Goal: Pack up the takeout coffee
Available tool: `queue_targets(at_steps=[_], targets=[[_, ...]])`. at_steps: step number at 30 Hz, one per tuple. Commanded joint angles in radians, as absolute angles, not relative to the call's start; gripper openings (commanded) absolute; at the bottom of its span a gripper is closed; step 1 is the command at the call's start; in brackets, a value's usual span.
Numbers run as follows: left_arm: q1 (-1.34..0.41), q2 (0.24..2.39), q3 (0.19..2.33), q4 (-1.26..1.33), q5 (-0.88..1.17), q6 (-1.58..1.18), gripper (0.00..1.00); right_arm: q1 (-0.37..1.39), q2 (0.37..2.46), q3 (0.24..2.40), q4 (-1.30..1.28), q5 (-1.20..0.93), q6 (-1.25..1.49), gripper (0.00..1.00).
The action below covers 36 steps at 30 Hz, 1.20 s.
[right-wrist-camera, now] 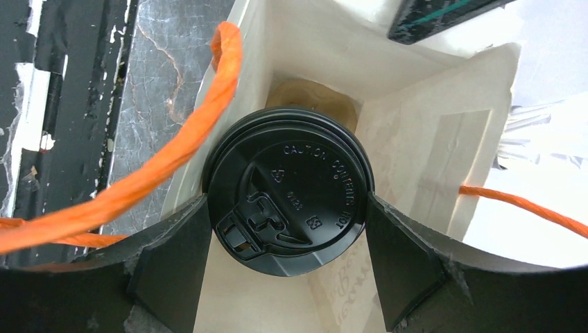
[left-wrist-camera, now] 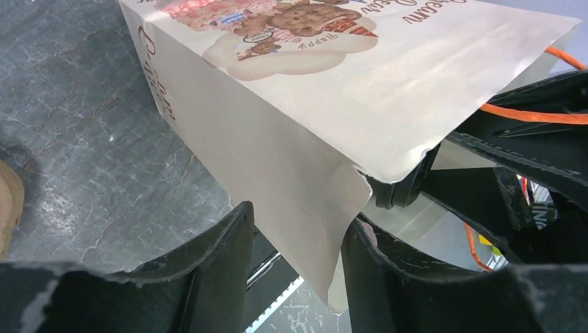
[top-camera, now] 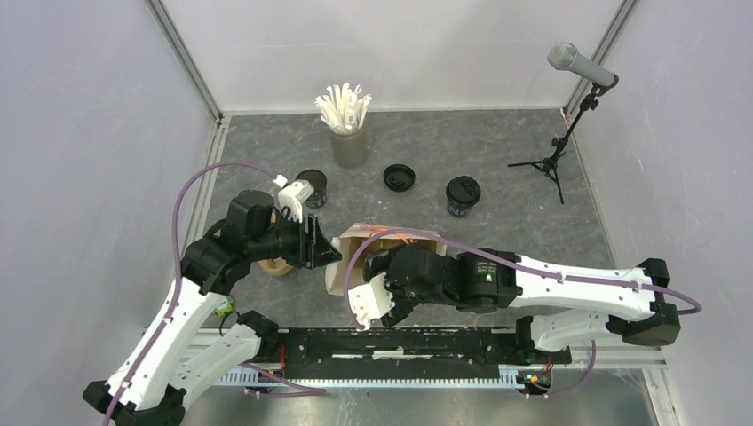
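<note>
right gripper [right-wrist-camera: 286, 211] pinches a lidded black cup [right-wrist-camera: 288, 184] inside the paper bag [left-wrist-camera: 291, 132]; left gripper [left-wrist-camera: 298, 222] spread, the bag's edge between its fingers

Walls [top-camera: 80, 133]: plain pale panels left, far and right
Bench [top-camera: 497, 133]: dark grey marbled top
Far right: microphone [top-camera: 582, 64] on tripod

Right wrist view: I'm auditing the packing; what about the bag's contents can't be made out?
- Black lidded plastic cup: body hidden under its own lid, right wrist view.
- White paper bag floor: mostly covered by that cup.
- Bag interior, top view: blocked by the right arm.
- Left wrist view: outside only.
</note>
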<state>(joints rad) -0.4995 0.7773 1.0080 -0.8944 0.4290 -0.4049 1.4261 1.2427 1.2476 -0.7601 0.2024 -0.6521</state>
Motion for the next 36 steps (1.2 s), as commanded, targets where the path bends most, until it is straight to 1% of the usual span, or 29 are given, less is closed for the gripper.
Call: queue_targets(at_steps=[1,3,7,9,11,15,19,25,28,36], targets=[[-0.499,0.76,0.983,-0.897,0.459,-0.437,0.55,1.442,1.231,1.254,-0.699,0.276,-0.642,0.66],[-0.5,0.76,0.969,-0.891,0.466,-0.433,0.52,1.444,1.23,1.247,-0.69,0.28,-0.641,0.66],[-0.499,0.732,0.933,-0.858,0.482,-0.426,0.35,1.445,1.234,1.252,-0.675,0.306,-0.647,0.66],[-0.499,0.713,0.92,-0.844,0.484,-0.417,0.31,1.446,1.234,1.26,-0.674,0.336,-0.664,0.66],[-0.499,0.694,0.909,-0.828,0.496,-0.407,0.27,1.446,1.233,1.271,-0.678,0.359,-0.688,0.66],[-0.499,0.659,0.884,-0.778,0.519,-0.401,0.23,1.445,1.244,1.272,-0.708,0.368,-0.72,0.66],[-0.499,0.667,0.894,-0.76,0.536,-0.402,0.2,1.444,1.249,1.246,-0.707,0.379,-0.741,0.66],[-0.499,0.665,0.884,-0.715,0.568,-0.39,0.03,1.435,1.266,1.208,-0.67,0.385,-0.76,0.65],[-0.499,0.653,0.861,-0.692,0.557,-0.396,0.02,1.42,1.251,1.191,-0.63,0.357,-0.759,0.65],[-0.499,0.632,0.831,-0.628,0.551,-0.35,0.02,1.35,1.228,1.194,-0.622,0.304,-0.769,0.64]])
